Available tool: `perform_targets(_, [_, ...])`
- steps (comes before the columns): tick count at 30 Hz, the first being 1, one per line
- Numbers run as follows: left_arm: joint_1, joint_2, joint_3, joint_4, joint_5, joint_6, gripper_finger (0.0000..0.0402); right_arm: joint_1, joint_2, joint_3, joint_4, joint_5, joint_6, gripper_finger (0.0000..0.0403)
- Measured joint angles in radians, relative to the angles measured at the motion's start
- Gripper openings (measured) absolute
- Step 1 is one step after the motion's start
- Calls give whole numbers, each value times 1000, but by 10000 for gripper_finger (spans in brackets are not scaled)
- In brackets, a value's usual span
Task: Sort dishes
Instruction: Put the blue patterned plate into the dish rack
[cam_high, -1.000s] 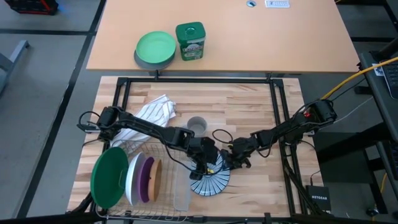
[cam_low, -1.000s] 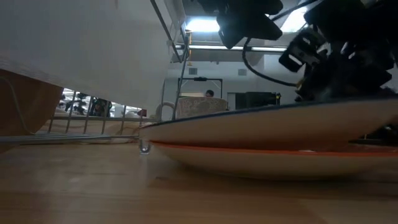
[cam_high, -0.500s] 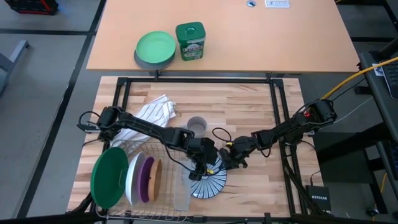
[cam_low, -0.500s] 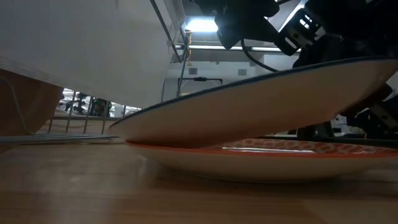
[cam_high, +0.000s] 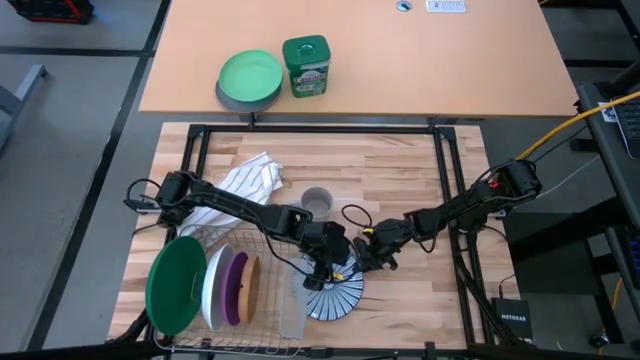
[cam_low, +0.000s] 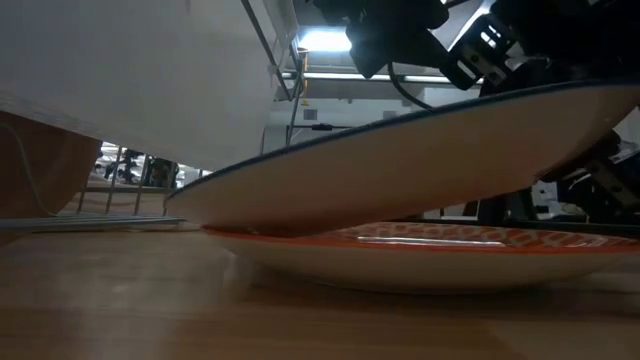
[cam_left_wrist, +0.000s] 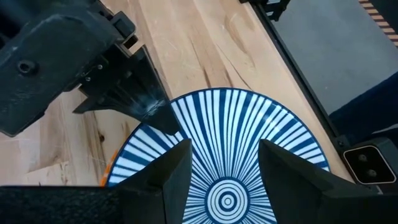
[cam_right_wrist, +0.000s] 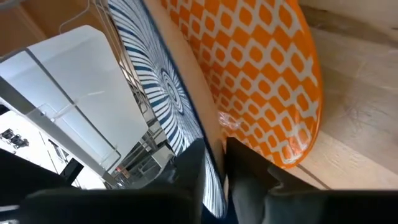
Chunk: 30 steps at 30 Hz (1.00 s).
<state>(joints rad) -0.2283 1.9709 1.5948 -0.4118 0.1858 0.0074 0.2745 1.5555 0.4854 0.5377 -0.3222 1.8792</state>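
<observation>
A blue-and-white striped plate (cam_high: 335, 295) lies tilted on an orange patterned plate (cam_right_wrist: 261, 68) that sits flat on the wooden table. The striped plate's low edge (cam_low: 235, 222) rests on the orange one. My right gripper (cam_high: 365, 258) is shut on its raised far-right rim. My left gripper (cam_left_wrist: 227, 168) hovers open over the striped face, near the far rim. A dark green plate (cam_high: 175, 285), a white plate (cam_high: 215, 285), a purple plate (cam_high: 235, 285) and a brown plate (cam_high: 252, 285) stand on edge in the wire rack. My right gripper pinches the striped plate's rim (cam_right_wrist: 210, 134) between its two fingers, one on the striped face and one under it, in the gap above the orange plate. It comes slanting down from the table's right. That side is lifted clear; the opposite edge rests on the orange plate.
A wire rack (cam_high: 270, 245) stands at the near left. A striped cloth (cam_high: 245, 185) and a small grey mug (cam_high: 317, 200) lie behind it. On the far table are a light green plate on a grey bowl (cam_high: 250, 78) and a green tin (cam_high: 305, 65). Black frame rails (cam_high: 445, 190) border the table.
The striped plate, which lay almost flat on the orange plate, has been tipped. Its rim on my right gripper's side has risen, while the opposite edge has stayed down on the orange plate. My left gripper has kept still.
</observation>
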Motion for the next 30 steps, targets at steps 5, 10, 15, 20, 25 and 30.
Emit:
perform_targets(5, [0,0,0,0,-11,0,172,1,0,0,-2,30,0,35])
perform_targets(10, [0,0,0,0,-19,0,172,2,0,0,-11,42,-6,17])
perform_targets(15, [0,0,0,1,-19,0,172,1,0,0,-18,66,-5,16])
perform_targets(20, [0,0,0,2,-19,-17,172,0,0,0,-17,50,-5,14])
perform_targets(25, [0,0,0,4,-19,-35,172,0,0,0,-18,24,-4,14])
perform_targets(30, [-1,0,0,4,-19,-37,172,0,0,0,-19,-8,-2,13])
